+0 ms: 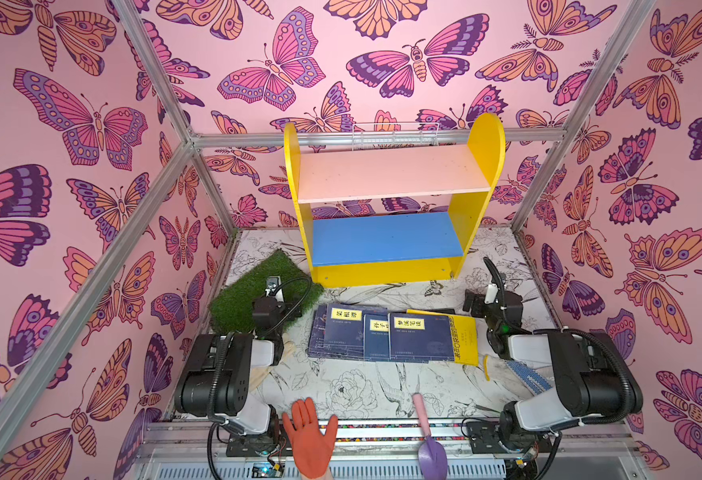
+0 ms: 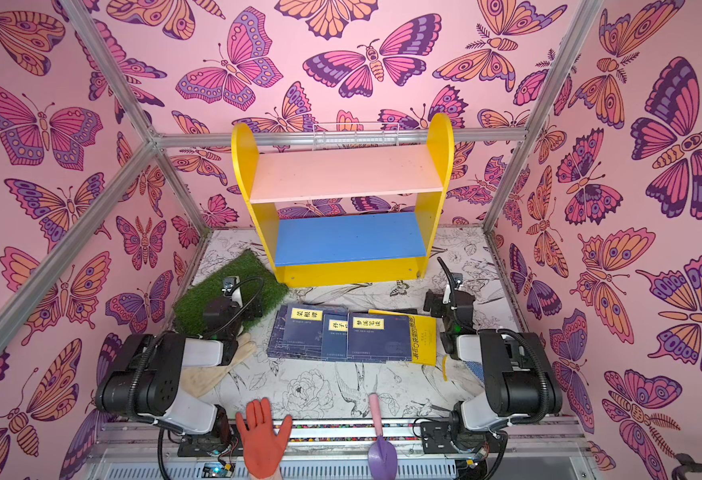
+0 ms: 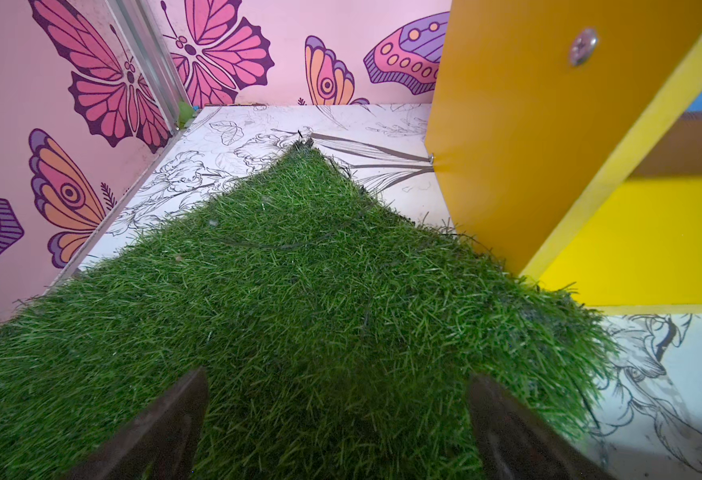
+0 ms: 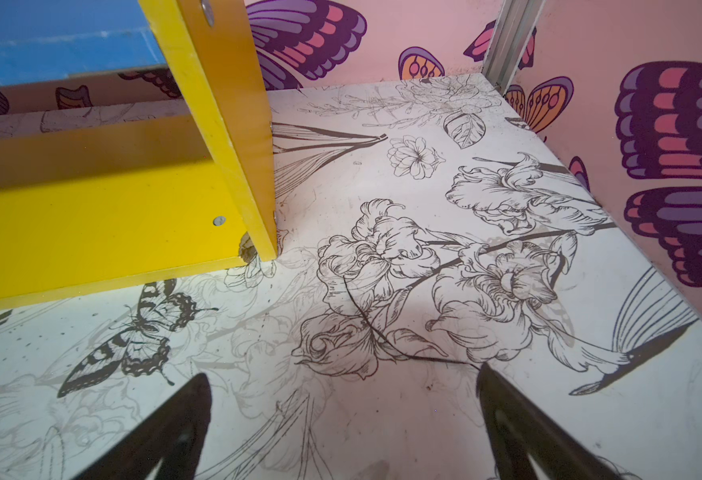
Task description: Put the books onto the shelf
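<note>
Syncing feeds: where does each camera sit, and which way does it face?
Top views: overhead at the near edge, looking down on shelf, books; left arm, right arm show.
Left wrist: faces grass mat; open left gripper shows.
Right wrist: faces flowered tabletop; open right gripper shows.
Shared: both wrists see the shelf.

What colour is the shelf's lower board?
Blue. The lower board of the shelf shows best in a top view, plain and unpatterned.

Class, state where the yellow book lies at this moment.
In both top views the yellow book lies at the right end of the row, partly under a navy book, in front of the shelf.
</note>
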Robot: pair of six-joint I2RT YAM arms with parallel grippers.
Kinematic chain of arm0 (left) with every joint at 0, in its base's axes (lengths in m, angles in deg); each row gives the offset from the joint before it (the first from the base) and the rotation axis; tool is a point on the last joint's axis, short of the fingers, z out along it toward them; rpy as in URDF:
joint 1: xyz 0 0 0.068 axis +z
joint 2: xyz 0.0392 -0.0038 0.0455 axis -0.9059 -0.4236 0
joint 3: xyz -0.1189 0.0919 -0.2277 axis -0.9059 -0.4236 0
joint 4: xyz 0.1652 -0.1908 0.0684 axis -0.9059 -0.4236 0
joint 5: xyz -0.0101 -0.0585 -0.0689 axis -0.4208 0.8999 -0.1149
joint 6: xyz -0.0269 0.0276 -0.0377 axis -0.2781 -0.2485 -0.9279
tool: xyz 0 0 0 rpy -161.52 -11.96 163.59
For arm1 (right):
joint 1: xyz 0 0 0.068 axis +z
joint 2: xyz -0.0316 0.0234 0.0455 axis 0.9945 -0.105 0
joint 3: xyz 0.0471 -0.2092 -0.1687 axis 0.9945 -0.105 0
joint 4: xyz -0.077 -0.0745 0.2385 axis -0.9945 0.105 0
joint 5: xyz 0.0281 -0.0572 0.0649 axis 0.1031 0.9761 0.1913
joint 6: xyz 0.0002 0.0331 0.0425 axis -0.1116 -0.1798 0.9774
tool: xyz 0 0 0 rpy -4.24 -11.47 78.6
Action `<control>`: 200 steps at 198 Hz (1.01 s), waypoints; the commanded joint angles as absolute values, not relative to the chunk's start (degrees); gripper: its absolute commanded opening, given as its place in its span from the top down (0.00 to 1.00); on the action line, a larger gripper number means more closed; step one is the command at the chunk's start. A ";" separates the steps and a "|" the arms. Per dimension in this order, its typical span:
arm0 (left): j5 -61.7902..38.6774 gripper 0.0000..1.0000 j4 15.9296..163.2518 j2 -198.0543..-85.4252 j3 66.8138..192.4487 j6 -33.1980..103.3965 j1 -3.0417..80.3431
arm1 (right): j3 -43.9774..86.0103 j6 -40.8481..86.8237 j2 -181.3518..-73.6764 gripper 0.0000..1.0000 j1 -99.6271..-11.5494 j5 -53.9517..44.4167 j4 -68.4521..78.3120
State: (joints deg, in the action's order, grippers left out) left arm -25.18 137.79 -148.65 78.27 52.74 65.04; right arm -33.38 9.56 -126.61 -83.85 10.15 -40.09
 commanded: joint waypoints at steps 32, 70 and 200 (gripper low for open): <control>-24.36 0.01 138.09 -148.56 78.64 52.36 65.22 | -32.68 9.07 -126.15 0.01 -84.15 9.70 -41.15; -24.28 0.01 138.10 -148.46 78.55 52.79 64.99 | -32.68 8.99 -126.20 0.01 -84.15 9.75 -41.21; -25.77 0.01 134.91 -146.97 79.74 52.18 64.91 | -33.12 9.48 -125.96 0.01 -85.36 7.35 -42.15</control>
